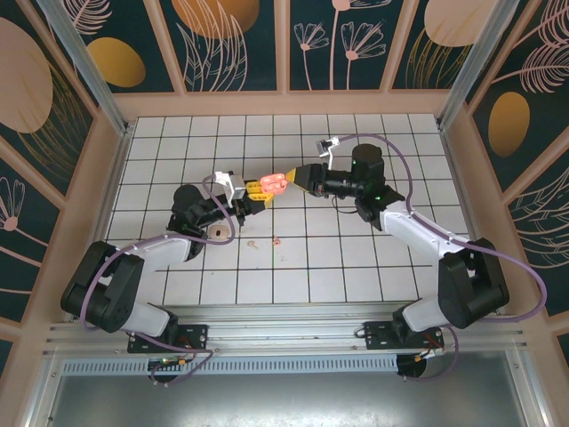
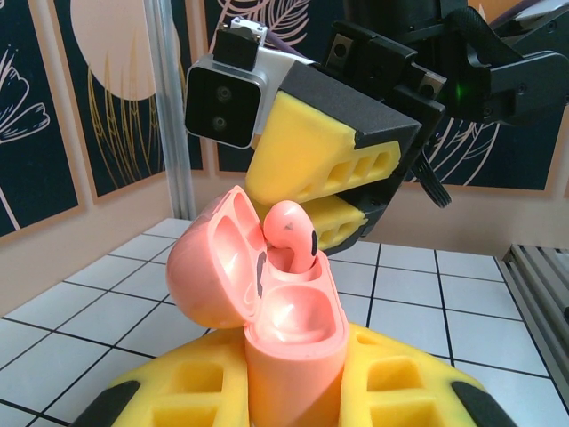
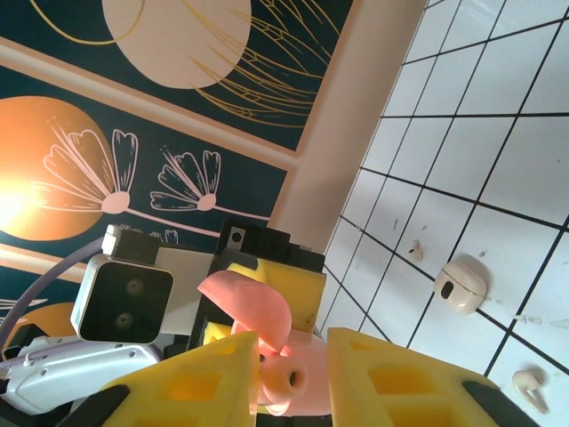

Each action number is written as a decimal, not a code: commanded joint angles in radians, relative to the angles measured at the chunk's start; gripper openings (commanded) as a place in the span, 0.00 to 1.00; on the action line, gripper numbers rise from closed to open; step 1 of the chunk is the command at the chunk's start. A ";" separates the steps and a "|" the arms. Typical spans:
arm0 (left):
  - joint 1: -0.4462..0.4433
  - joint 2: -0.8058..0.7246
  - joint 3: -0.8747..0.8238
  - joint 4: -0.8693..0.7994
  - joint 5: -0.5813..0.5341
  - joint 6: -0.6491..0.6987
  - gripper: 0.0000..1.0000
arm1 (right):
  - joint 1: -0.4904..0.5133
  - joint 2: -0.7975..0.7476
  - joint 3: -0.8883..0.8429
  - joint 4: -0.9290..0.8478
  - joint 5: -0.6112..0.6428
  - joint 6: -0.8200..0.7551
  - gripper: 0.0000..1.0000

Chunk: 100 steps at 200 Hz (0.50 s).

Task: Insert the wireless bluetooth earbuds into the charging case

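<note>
- One pink charging case, lid open. Your left jaws are clamped on its base, holding it above the bench.
- One pink earbud, standing in the case's slot between your open right jaws.
- Lying on the bench: one cream round case, one pale earbud, and a second pink earbud.

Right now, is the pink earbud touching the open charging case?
Touching. In the left wrist view the earbud stands with its stem sunk into the charging case, no gap.
</note>
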 commanded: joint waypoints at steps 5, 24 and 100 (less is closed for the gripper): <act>-0.005 -0.013 0.027 0.047 -0.001 -0.005 0.02 | 0.010 -0.012 0.017 0.037 -0.024 0.000 0.25; -0.005 -0.015 0.027 0.049 -0.010 -0.008 0.02 | 0.010 -0.027 0.005 0.031 -0.017 0.000 0.24; -0.005 -0.018 0.025 0.053 -0.020 -0.019 0.02 | 0.014 -0.066 -0.026 0.009 0.007 0.000 0.21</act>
